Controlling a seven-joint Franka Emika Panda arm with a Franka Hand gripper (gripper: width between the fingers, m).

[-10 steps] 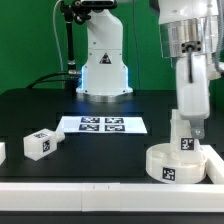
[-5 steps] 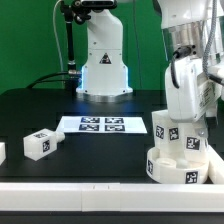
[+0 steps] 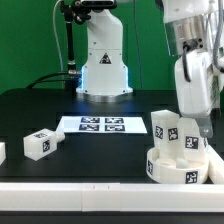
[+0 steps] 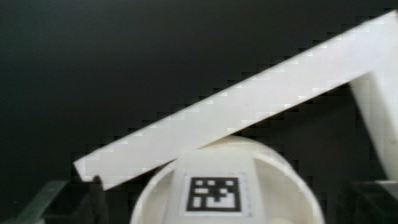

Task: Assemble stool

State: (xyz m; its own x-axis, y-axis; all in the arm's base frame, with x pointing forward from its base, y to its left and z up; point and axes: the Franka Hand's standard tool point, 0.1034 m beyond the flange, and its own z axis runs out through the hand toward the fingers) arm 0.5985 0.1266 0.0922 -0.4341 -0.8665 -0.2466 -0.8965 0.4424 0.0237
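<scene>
Right below the pincer (image 4: 217, 206), straight down between its two fingers (image 4: 71, 200): one white leg (image 4: 215, 165) of the stool. Stands up tall, long way pointing up and down, the same way the pincer points. Pincer open, by the look of it, with a thin dark gap on each side of the leg, so not squeezing it. Hard to be fully sure, though, with fingers so dark and blurry against the dark desk (image 3: 60, 110).

In the exterior view, same leg sitting on top of the round seat (image 3: 172, 172), on the side toward the exterior view's right. Close beside it, toward the exterior view's left, a second leg (image 3: 165, 127), also standing up on the seat. Seat down near the front edge of the desk, just behind the long white rail (image 3: 80, 188). Far off toward the exterior view's left, a loose leg (image 3: 38, 143) lying alone, well apart from the pincer. Between the two, the marker board (image 3: 100, 124), flat on the desk.

Next, most likely: rise away from the leg and leave it standing on the seat. Only one arm, so no choosing. Must draw up straight off the leg, or might tip it or bump the second leg.
</scene>
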